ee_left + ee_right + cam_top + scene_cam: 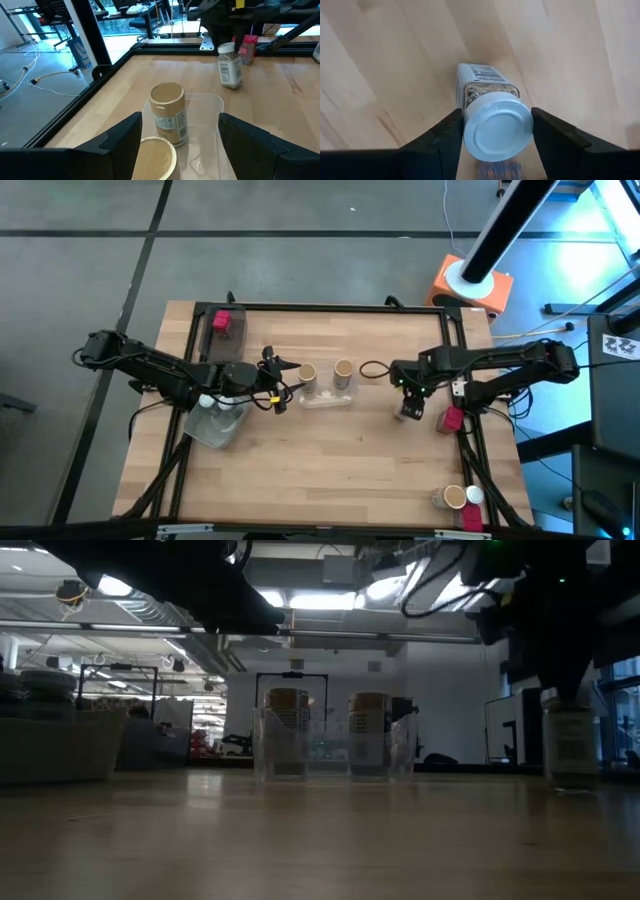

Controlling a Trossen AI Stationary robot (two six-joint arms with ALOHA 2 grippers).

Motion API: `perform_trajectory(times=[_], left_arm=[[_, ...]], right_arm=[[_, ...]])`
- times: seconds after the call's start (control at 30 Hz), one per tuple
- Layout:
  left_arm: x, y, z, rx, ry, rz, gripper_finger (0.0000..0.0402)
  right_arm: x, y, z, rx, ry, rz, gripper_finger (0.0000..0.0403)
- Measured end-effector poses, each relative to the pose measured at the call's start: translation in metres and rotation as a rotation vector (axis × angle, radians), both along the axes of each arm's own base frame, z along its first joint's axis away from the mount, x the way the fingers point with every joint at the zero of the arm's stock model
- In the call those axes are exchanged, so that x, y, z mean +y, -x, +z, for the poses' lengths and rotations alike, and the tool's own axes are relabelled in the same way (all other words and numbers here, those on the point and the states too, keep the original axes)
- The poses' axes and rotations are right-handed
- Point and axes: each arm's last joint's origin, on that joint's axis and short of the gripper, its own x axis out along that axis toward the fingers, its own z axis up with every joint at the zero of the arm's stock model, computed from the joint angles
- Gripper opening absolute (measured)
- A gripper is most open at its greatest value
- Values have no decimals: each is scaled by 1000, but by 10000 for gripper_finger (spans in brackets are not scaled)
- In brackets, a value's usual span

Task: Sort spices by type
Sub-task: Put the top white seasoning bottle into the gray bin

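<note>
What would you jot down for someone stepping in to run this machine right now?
Right gripper: shut on the white-capped jar, at the table's right side.
Left gripper: open, empty, at the clear tray mid-table.
Done: two tan jars stand in that tray.
Left: the held jar; a red jar beside the right arm; a red jar at the far left edge; a tan jar and white-capped one at the near right corner. A second clear tray sits under the left arm.

We see a light butcher-block wooden table [330, 470] edged by a black metal frame [330, 307], standing on a grey tiled floor [80, 240]. Beyond it, bright fluorescent ceiling lights [320, 600] glow above a white back wall [450, 700].
</note>
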Motion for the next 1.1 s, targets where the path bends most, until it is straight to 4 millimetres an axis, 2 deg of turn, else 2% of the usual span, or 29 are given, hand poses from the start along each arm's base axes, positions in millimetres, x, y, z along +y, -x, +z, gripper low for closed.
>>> perform_trajectory(times=[0.4,0.63,0.87,1.1], left_arm=[[0,0,0,-1,1,0,245],[0,0,0,-1,0,1,245],[1,0,0,-4,2,4,245],[1,0,0,-4,3,5,245]], right_arm=[[17,-27,1,-245,36,102,210],[25,-41,-4,-315,54,179,209],[40,-56,1,-485,71,285,209],[56,-66,1,-490,112,358,208]])
